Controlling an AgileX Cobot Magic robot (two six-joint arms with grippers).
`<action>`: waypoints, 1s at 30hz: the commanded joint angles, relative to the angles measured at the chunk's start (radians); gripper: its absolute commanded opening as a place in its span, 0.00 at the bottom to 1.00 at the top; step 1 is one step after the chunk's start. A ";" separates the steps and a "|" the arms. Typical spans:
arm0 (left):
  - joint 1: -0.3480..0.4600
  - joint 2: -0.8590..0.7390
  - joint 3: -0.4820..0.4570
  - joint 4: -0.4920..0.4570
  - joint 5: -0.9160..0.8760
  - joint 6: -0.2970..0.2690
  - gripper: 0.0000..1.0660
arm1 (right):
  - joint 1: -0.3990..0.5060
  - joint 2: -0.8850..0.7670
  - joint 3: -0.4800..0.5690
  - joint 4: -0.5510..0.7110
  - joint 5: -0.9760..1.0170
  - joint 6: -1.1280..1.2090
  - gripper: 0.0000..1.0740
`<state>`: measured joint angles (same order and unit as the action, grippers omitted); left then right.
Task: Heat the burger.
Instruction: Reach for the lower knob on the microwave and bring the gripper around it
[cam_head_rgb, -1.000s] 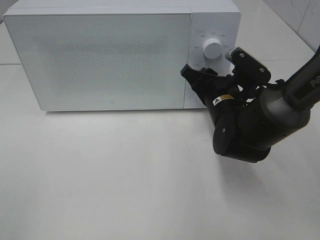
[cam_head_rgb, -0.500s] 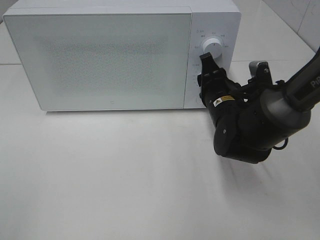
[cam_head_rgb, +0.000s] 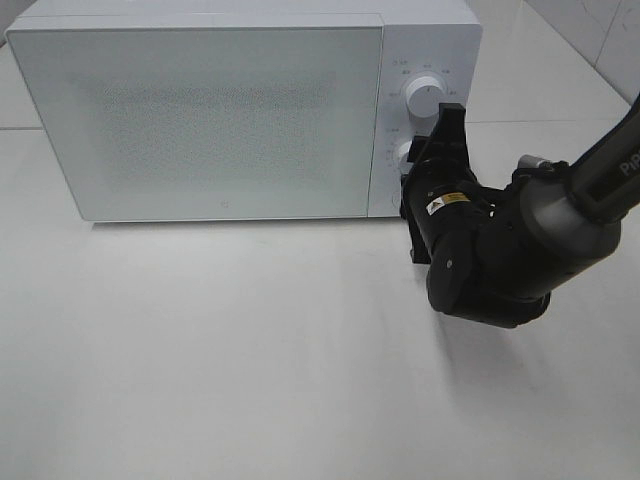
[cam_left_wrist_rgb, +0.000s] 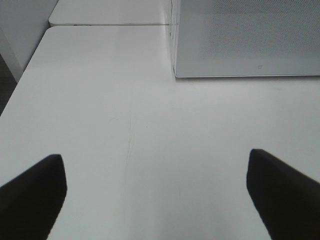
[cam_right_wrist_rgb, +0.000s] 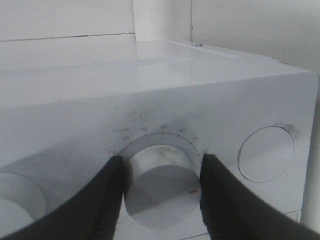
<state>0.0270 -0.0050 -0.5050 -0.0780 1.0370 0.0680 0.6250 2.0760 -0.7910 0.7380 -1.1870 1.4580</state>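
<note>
The burger is out of view; the white microwave (cam_head_rgb: 200, 110) stands with its door closed. My right gripper (cam_head_rgb: 418, 160) is at the control panel, and its two dark fingers (cam_right_wrist_rgb: 107, 200) press on both sides of the lower round knob (cam_right_wrist_rgb: 160, 185), shut on it. The knob's red mark (cam_right_wrist_rgb: 192, 190) points toward one finger. The upper knob (cam_head_rgb: 424, 97) is free. My left gripper (cam_left_wrist_rgb: 155, 195) hangs open above bare table, with nothing between its fingers and the microwave's corner (cam_left_wrist_rgb: 245, 40) ahead of it. The left arm does not show in the exterior high view.
The white table (cam_head_rgb: 200, 350) stretches in front of the microwave. A round button (cam_right_wrist_rgb: 265, 152) sits on the panel beside the gripped knob. The table's edge (cam_left_wrist_rgb: 22, 75) and a gap to a wall lie beside the left gripper.
My right gripper has rolled clockwise at the control panel, its fingers going from lying across to standing nearly upright. The left gripper stays open.
</note>
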 joint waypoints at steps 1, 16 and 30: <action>0.002 -0.025 0.000 -0.002 -0.005 0.003 0.84 | -0.005 -0.009 -0.042 -0.165 -0.091 0.134 0.00; 0.002 -0.025 0.000 -0.002 -0.005 0.003 0.84 | -0.005 -0.009 -0.042 -0.159 -0.090 0.203 0.00; 0.002 -0.025 0.000 -0.002 -0.005 0.003 0.84 | -0.005 -0.009 -0.042 -0.107 -0.091 0.142 0.08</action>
<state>0.0270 -0.0050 -0.5050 -0.0780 1.0370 0.0680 0.6240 2.0800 -0.7910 0.7450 -1.1900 1.6320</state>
